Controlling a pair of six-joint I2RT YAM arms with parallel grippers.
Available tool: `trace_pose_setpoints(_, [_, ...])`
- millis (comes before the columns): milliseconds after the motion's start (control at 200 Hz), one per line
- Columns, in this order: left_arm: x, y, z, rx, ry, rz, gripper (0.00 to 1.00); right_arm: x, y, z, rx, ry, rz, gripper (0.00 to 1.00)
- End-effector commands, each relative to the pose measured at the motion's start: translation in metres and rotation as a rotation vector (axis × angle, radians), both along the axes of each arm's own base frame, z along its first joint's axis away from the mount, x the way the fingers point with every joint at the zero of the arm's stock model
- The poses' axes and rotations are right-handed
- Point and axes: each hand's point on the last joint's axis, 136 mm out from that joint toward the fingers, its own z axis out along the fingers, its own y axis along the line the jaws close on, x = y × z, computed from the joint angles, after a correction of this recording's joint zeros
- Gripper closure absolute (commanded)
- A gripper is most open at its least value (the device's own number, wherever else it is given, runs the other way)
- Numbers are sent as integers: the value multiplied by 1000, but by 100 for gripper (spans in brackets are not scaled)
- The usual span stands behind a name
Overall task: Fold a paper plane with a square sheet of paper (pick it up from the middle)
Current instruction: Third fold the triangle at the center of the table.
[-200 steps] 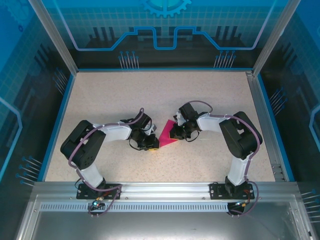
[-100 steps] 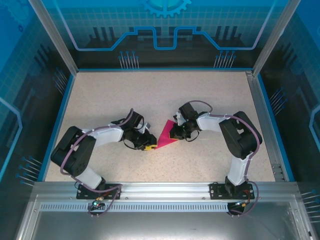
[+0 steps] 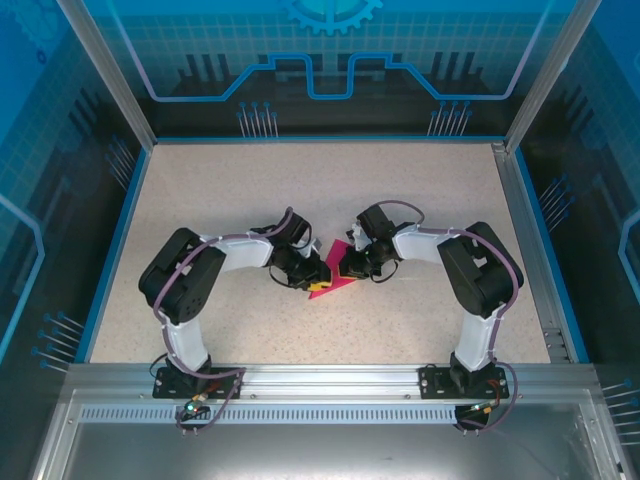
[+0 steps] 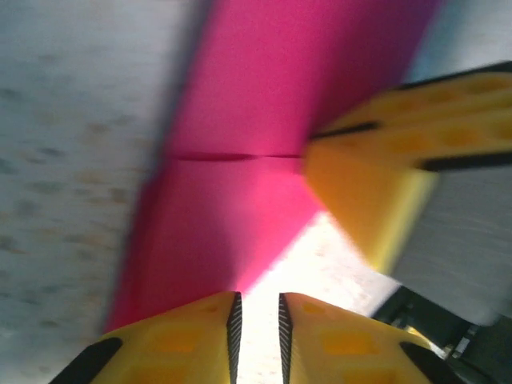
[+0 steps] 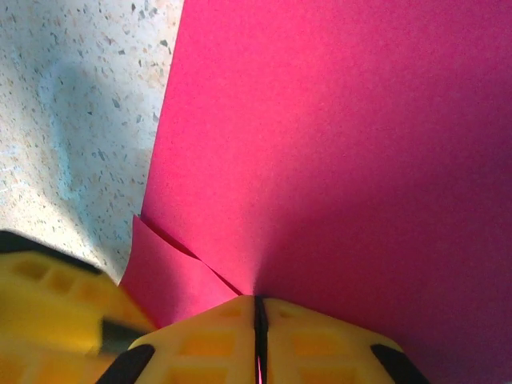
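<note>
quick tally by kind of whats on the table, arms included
pink paper sheet: 1
robot arms: 2, the left arm and the right arm
total: 3

My table [image 3: 220, 190] is showing a pale, speckled top with a blue rim [image 3: 320, 139] running round it. The pink paper [image 3: 327, 288] is resting on it near the middle, a little toward the near edge, and making a pointed, partly folded shape. A crease [image 4: 232, 156] is running across the paper and a small flap [image 5: 160, 276] is sticking out at one edge. I cannot tell whether all of it is lying flat.
</note>
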Motion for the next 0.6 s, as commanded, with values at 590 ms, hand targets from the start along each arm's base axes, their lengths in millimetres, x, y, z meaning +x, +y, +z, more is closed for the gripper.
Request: trace_pose_setpoints(590, [-20,36,-48,205,44,16,84,-16,13,32,9,-84,31,87])
